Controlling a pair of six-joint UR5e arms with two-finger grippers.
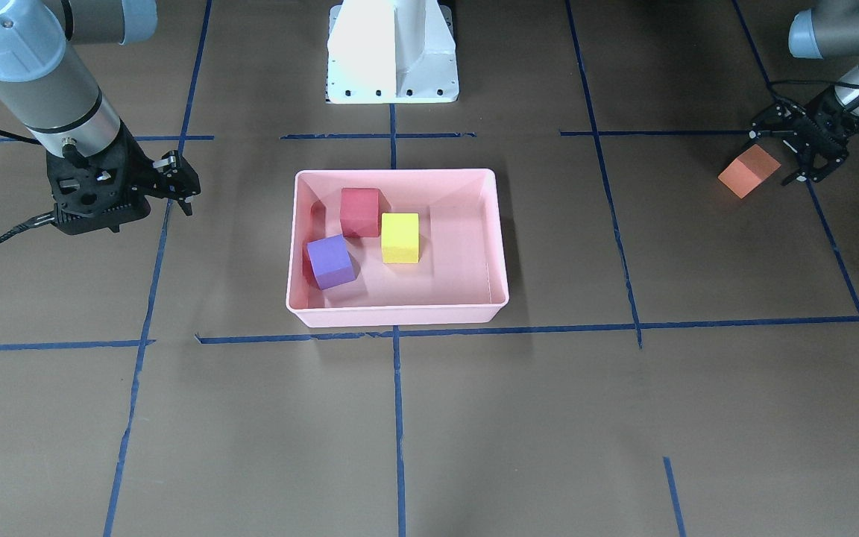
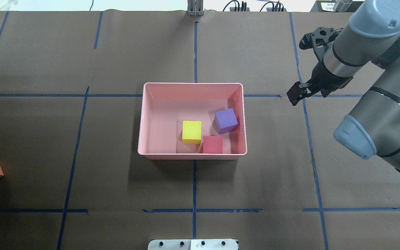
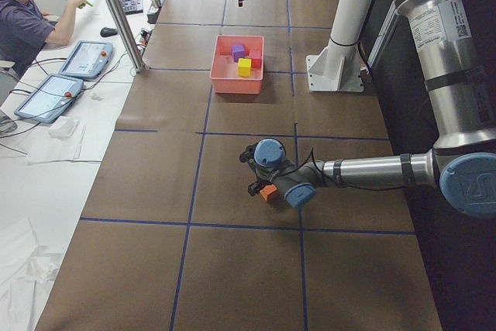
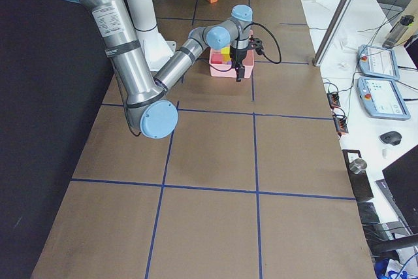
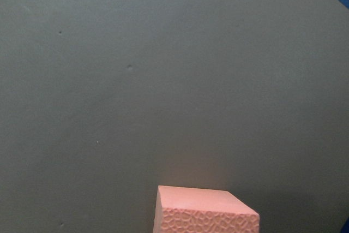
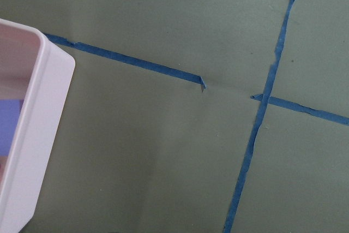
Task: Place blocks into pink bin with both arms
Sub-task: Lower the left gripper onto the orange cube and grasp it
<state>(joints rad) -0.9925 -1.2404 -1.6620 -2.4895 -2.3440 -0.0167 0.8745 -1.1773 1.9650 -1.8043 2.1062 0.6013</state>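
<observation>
So the only one not in yet is the orange cube (image 1: 749,171), and it's right at the tips of the left gripper (image 1: 780,155). From the front view those jaws look spread wider than the cube, which sits just off the tips and partly between them. I honestly can't tell if either pad is touching it. It's a cube, so there's no long axis to worry about, but it does look turned a bit relative to the jaws.

The pink bin (image 1: 396,317) is well apart from those jaws, off toward the other arm's side. It already holds the purple cube (image 1: 330,261), red cube (image 1: 360,211) and yellow cube (image 1: 400,237).

The right gripper (image 1: 182,186) looks wide open with nothing in it. It's hanging just outside the bin wall on the purple cube's end, way off from the orange one. I'd say this pick belongs to the left arm.
</observation>
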